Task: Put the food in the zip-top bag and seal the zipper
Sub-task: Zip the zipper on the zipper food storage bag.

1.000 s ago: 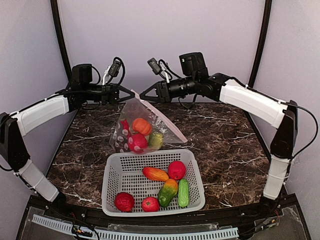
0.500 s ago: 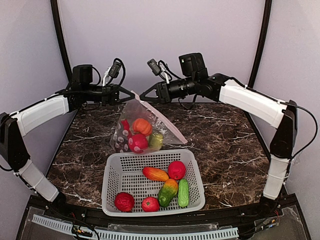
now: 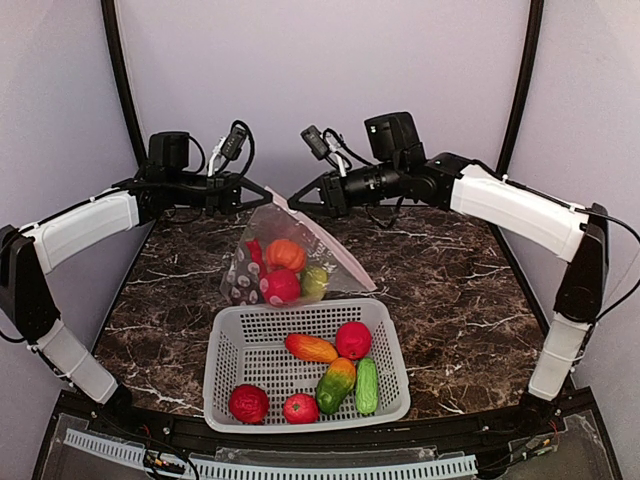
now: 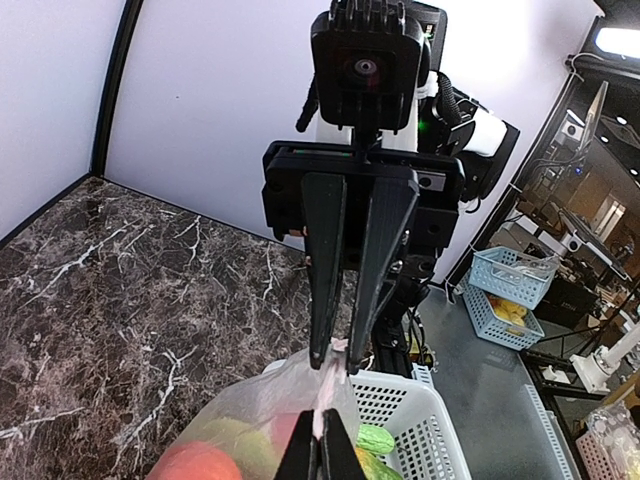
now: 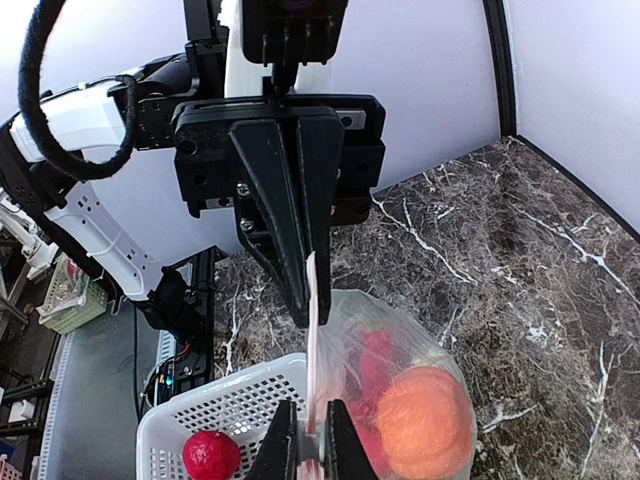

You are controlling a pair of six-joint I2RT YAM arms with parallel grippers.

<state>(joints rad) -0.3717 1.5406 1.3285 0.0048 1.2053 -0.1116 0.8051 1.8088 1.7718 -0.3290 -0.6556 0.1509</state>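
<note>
- Pinched tight in left tool (image 3: 267, 191): thin whitish zipper (image 3: 279, 198).
- Clamped likewise in right tool (image 3: 291, 197), tip facing tip.
- Below both tools: clear crinkly zip-top bag (image 3: 335, 262), glossy rounded toy food (image 3: 284, 254) inside, base on marbled desk (image 3: 440, 280).

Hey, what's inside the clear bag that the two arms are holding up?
Inside the zip-top bag: an orange piece, a red one, a green one and a slim red piece. Anything behind or beneath them is hidden.
</note>
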